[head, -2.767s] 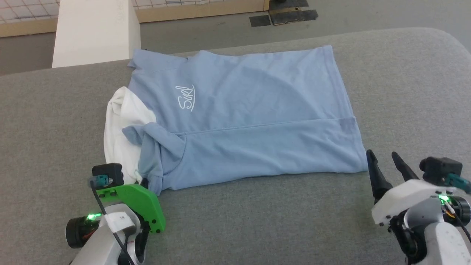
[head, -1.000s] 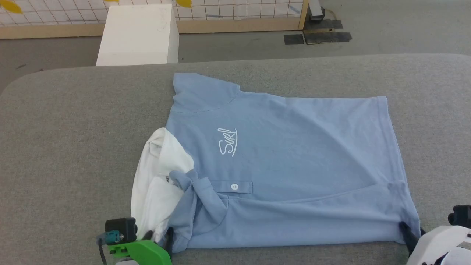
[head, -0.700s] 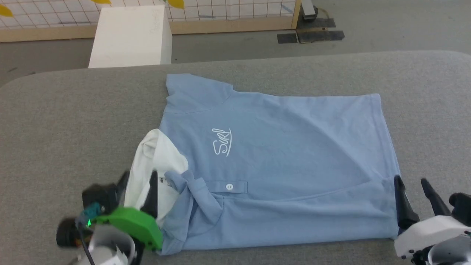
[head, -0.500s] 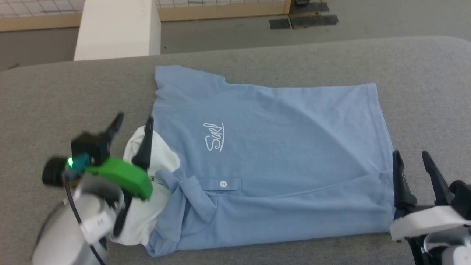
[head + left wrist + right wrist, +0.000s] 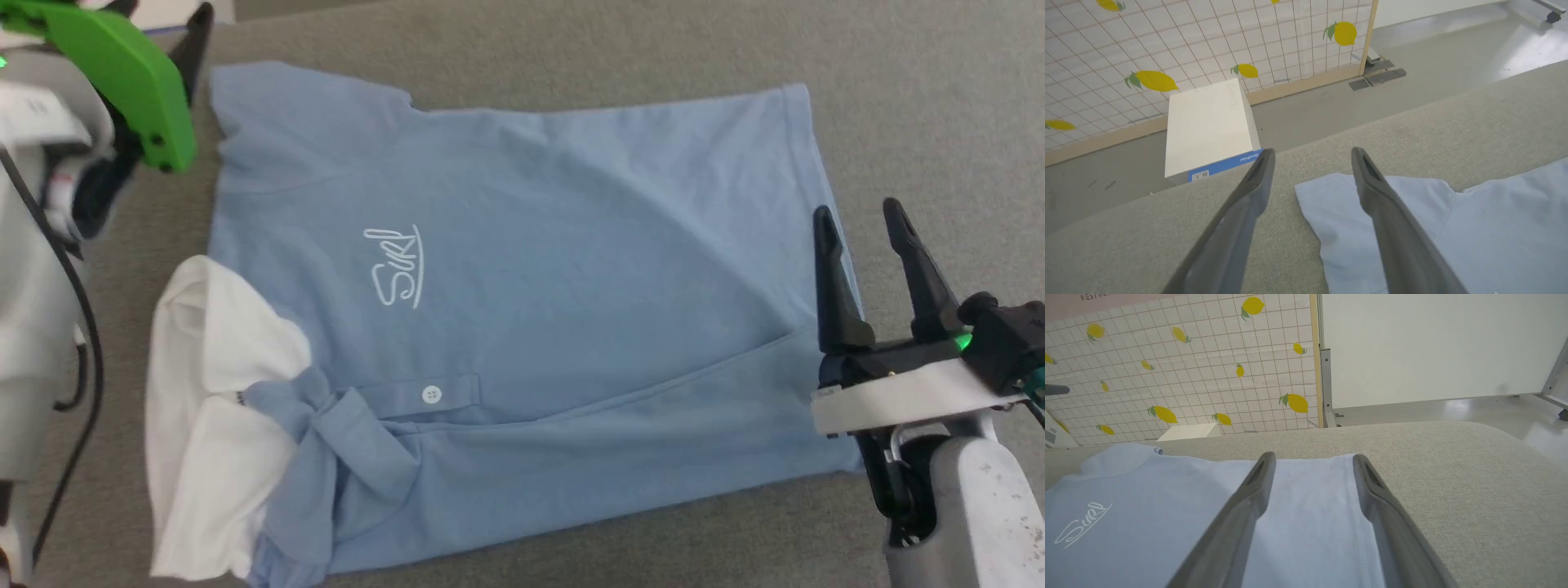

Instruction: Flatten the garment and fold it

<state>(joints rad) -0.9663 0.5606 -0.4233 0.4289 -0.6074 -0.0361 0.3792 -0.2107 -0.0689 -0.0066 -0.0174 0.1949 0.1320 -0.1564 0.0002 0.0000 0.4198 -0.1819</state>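
In the head view the garment (image 5: 531,269) lies spread on the grey desk (image 5: 939,98), with the right claw (image 5: 856,209) apart at its right hem (image 5: 810,163). In the left wrist view the left claw (image 5: 1312,152) is apart, holding nothing, over the far left sleeve (image 5: 1331,204). In the right wrist view the hem lies between its fingers (image 5: 1241,522).

In the head view the top edge cuts off the left gripper (image 5: 162,10) (only one fingertip shows whole). The bottom edge clips the near left corner of the shirt (image 5: 531,245), and the right gripper (image 5: 856,211) and its arm cover the shirt's hem and near corner toward the right edge of the table (image 5: 939,98). Both wrist views lose much of the shirt past their edges, and the print on the blue label of the box (image 5: 1208,126) is too small to read.
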